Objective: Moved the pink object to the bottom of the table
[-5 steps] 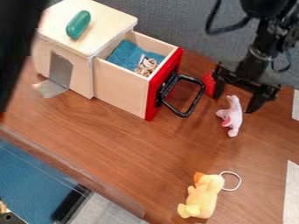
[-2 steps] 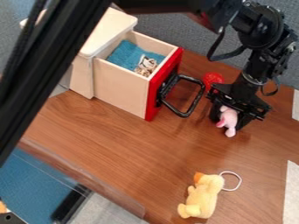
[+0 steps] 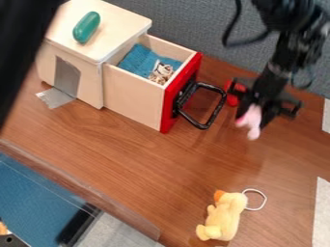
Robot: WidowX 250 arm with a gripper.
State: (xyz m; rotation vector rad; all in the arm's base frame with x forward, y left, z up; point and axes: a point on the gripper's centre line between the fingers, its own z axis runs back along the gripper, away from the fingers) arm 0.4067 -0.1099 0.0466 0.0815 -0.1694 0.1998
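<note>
The black 2-finger robot tool [image 3: 257, 115], which came down around the small pink plush animal [image 3: 250, 121], now has it pinched, and the toy appears to have risen off the brown wood-grain counter [image 3: 148, 159], at the far right, just beyond the open pale wooden drawer [image 3: 132, 99] with the red front. The grasp therefore looks made, leaving the carry to the near side, clear of the yellow plush duck [image 3: 222, 218], and the release

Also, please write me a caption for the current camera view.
Black gripper holding a pink toy near the open red-fronted drawer, with a yellow plush duck on the wooden table.
</note>
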